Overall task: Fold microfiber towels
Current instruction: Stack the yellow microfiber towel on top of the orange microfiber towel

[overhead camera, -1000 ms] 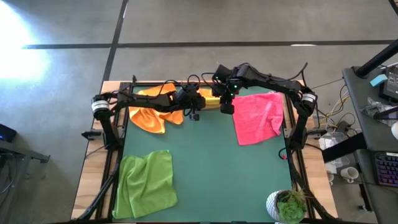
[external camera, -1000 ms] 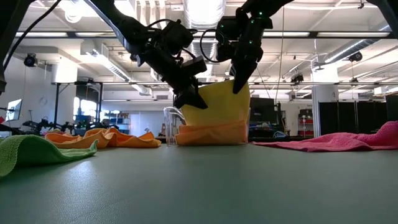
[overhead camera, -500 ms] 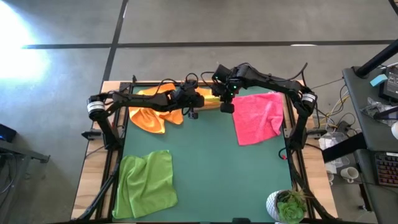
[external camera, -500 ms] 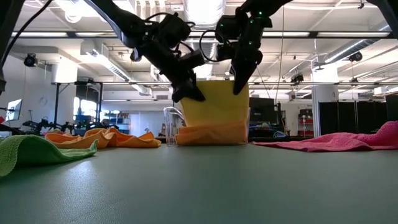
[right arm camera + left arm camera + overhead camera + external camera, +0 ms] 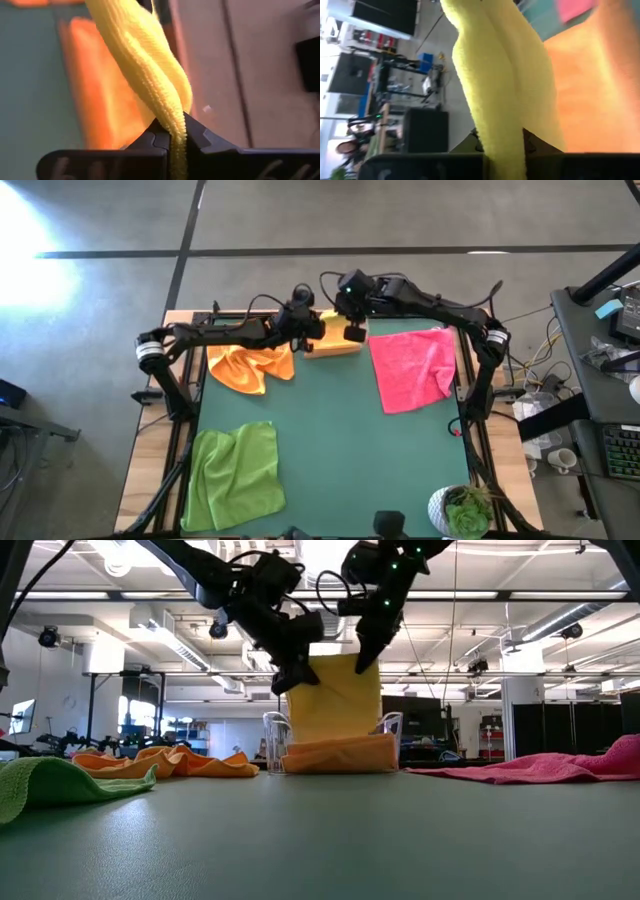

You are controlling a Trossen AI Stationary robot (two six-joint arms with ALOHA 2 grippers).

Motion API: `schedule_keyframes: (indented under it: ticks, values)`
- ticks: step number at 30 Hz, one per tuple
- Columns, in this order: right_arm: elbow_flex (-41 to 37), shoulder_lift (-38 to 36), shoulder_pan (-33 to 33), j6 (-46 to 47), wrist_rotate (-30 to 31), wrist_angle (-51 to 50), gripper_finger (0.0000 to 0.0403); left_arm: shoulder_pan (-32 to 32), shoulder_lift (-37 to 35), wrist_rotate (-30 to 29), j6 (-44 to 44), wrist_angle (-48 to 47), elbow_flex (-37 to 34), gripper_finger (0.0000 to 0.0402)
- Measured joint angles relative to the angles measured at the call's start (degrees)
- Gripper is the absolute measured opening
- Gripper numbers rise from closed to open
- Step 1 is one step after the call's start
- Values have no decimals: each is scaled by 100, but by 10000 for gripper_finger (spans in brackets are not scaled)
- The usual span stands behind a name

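Note:
A yellow towel (image 5: 335, 700) hangs as a sheet over the clear bin (image 5: 272, 740) at the table's far middle. My left gripper (image 5: 288, 683) is shut on one of its upper corners and my right gripper (image 5: 360, 662) on the other. A folded orange towel (image 5: 340, 753) lies in the bin, and the yellow towel's lower edge reaches down to it; whether they touch I cannot tell. A crumpled orange towel (image 5: 250, 365), a pink towel (image 5: 410, 365) and a green towel (image 5: 235, 475) lie on the mat. My left gripper pinches the yellow towel's upper corner (image 5: 502, 145) between its two fingers, where the cloth is bunched. It comes in slanting down from the table's left. The towel hangs below it. My right gripper pinches the other upper corner (image 5: 177, 135) between its two fingers, with the cloth gathered into folds. It slants down from the table's right. The sheet spans between the two holds.
A potted plant (image 5: 460, 510) stands at the table's near right corner. The green mat (image 5: 350, 440) is bare through the middle and near side. In the low view the room behind shows stands and desks.
Both grippers have risen and gone toward the table's far edge, carrying the yellow towel's upper edge higher. The right gripper is about as far from the left one as before. The left wrist has rolled.

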Motion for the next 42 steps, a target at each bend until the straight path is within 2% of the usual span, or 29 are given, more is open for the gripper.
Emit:
schedule_keyframes:
  ticks: [7, 12, 15, 17, 20, 26, 32, 37, 42]
  values:
    - [100, 0, -382, -184, 15, 861, 9, 495, 40, 7, 210, 323, 513, 0]
    - [100, 22, -672, -635, 13, 1677, 8, 902, 190, 37, 212, 477, 879, 0]
    - [47, 24, -761, -793, -12, 1717, 8, 1058, 340, 434, -149, 519, 968, 0]
    - [-60, 24, -809, -765, -207, 1617, 8, 1098, 483, 622, -563, 492, 951, 0]
    - [-279, 62, -842, -658, -576, 1403, 8, 1092, 731, 652, -713, 355, 879, 0]
    - [-624, 175, -831, -456, -695, 1021, 8, 952, 1055, 693, -721, -121, 861, 0]
    - [-593, 131, -775, -390, -720, 760, 8, 792, 927, 617, -722, -305, 912, 0]
    - [-488, 0, -753, -134, -1170, 331, 8, 618, 621, 654, -1067, -775, 938, 0]
    - [-604, 154, -755, -156, -1453, 173, 8, 580, 612, 1160, -1343, -1109, 823, 0]
